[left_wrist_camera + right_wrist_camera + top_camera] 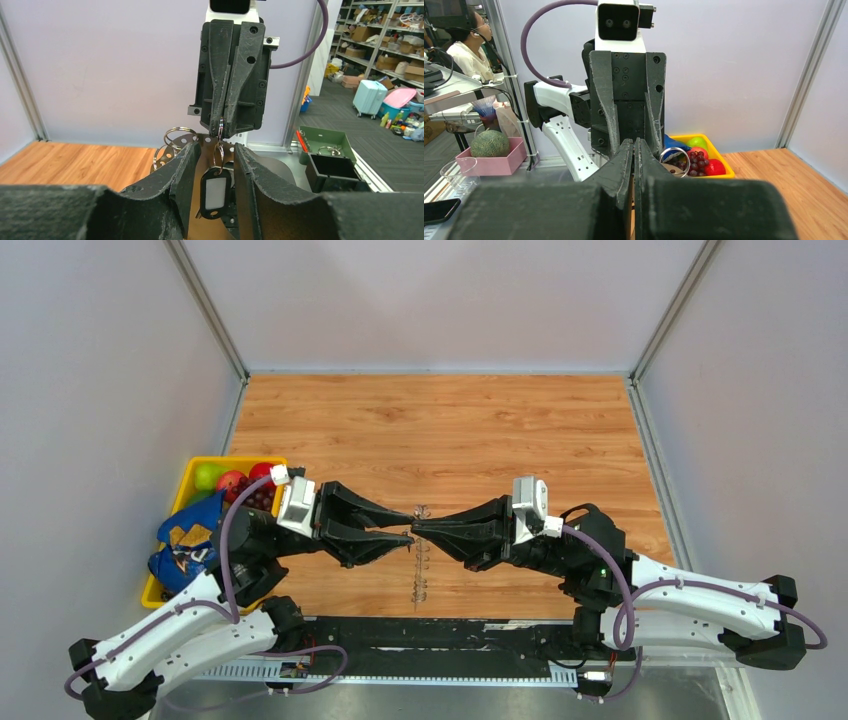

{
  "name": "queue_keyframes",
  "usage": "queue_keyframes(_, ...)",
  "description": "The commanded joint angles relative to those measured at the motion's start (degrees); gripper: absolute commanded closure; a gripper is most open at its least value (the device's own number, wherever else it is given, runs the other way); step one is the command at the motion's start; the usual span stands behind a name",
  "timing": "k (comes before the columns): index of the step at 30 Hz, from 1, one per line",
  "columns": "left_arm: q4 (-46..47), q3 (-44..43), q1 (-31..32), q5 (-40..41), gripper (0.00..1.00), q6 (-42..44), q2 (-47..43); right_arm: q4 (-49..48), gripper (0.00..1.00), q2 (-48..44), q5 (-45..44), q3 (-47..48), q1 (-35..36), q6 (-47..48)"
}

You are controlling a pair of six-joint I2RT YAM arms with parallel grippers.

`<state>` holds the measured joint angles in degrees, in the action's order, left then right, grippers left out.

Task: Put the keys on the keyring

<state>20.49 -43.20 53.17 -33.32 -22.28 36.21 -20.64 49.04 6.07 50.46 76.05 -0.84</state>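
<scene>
Wood-grain laminate covers the table (pixel 500 430), and over its near middle the 2 black plastic arms meet tip to tip. The right pincer (pixel 220 132) is fully closed. Its matte, ribbed fingers press together on a thin wire loop (pixel 218 150) at their very tips. The left pincer (pixel 217 150) faces it head-on with its jaws partly apart, gripping nothing. Its 2 coarse, layered fingers (pixel 186 175) stand 1 on each side of what hangs from that loop.

The keyring (pixel 420 570), thin grey metal with a jagged fringe, shows from above as a narrow line running near to far beneath the meeting tips. Whether it lies flat or stands on edge I cannot tell. In the left wrist view a grey band pierced with holes and carrying wire rings sits just behind the right pincer; it is probably the same piece.

Smallest is the key (pixel 216 192), with a rounded black plastic head and a pale window. It hangs straight down from the loop, long axis upright, inside the left pincer's gap and seemingly touching neither finger. No blade is visible.

The key lies dead ahead of the left pincer, so the left arm is the nearer one. The key is smooth, hard and free to swing, so it may twist as the jaws close.
</scene>
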Motion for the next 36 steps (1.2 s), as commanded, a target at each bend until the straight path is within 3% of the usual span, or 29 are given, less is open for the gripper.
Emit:
queue_keyframes(1,2.6,-0.2,0.1,-0.1,0.6,-0.7,0.4,-3.5,1.0,-0.4,0.4,1.6,0.1,0.1)
queue_keyframes(6,2.9,-0.3,0.1,-0.1,0.66,-0.7,0.7,-3.5,1.0,-0.4,0.4,1.6,0.3,0.2)
queue_keyframes(10,3.1,-0.5,0.1,-0.5,0.79,-0.7,1.0,-3.3,1.0,-0.2,0.2,1.7,0.5,0.5)
queue_keyframes(15,3.8,-0.7,0.1,-0.7,0.85,-1.3,1.4,-2.8,1.0,-0.1,-0.1,1.4,0.5,0.5)
queue_keyframes(18,3.7,-0.8,0.1,-0.6,0.99,-1.4,1.7,-2.8,1.0,-0.2,-0.5,1.2,0.6,0.5)
queue_keyframes(23,3.9,-0.6,0.1,-0.8,1.0,-1.0,0.9,-1.2,1.0,-0.9,-0.9,1.0,0.5,0.6)
queue_keyframes(26,-0.9,-2.0,0.1,-0.7,1.0,1.2,0.5,2.5,1.0,-2.1,-1.9,2.0,0.6,2.2)
queue_keyframes(27,-2.1,-2.6,0.2,-1.2,1.0,1.7,0.6,4.2,0.99,-2.5,-2.3,2.5,0.6,2.4)
queue_keyframes(32,-15.1,-8.2,0.1,-2.8,1.0,6.5,1.7,13.8,0.68,-5.1,-3.2,5.1,0.5,3.9)
queue_keyframes(36,-24.5,-11.7,0.2,-3.1,1.0,10.1,1.6,23.0,0.65,-7.2,-4.2,7.2,0.5,4.6)
